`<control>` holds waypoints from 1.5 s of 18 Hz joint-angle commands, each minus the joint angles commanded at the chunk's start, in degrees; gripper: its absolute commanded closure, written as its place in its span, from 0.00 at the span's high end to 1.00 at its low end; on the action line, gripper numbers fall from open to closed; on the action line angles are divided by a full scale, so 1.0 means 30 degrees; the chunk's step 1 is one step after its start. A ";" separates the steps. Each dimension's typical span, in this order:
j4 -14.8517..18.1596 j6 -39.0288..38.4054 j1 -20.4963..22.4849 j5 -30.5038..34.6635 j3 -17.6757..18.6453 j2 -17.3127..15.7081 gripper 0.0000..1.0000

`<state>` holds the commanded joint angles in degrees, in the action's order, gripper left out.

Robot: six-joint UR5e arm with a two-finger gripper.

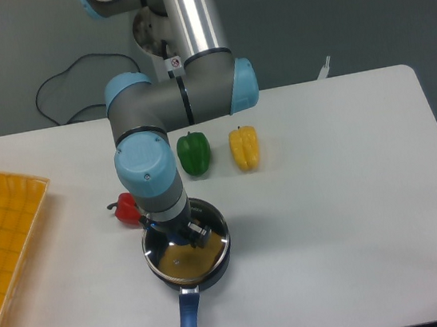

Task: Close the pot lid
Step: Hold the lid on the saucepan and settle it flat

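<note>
The black pot point(218, 265) with its long blue handle point(190, 326) stands near the table's front edge. The glass pot lid point(190, 252) with a thin metal rim lies over the pot's mouth, about level with the rim. My gripper point(184, 233) reaches straight down onto the lid's centre. The wrist hides the blue knob and most of the fingers. Whether the fingers hold the knob cannot be made out.
A red pepper point(126, 209) lies just left of the pot, partly behind my arm. A green pepper point(194, 152) and a yellow pepper point(244, 148) stand behind the pot. A yellow tray point(3, 240) sits at the left edge. A black cable point(63, 83) runs behind the table.
</note>
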<state>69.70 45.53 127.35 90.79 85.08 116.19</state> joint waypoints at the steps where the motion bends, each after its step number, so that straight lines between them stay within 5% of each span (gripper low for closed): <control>1: 0.0000 0.0000 0.0029 0.0000 0.0000 0.0029 0.68; 27: 0.0029 0.0000 0.0058 0.0030 -0.0205 0.0176 0.72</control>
<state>69.79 45.53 127.53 90.88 84.46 116.72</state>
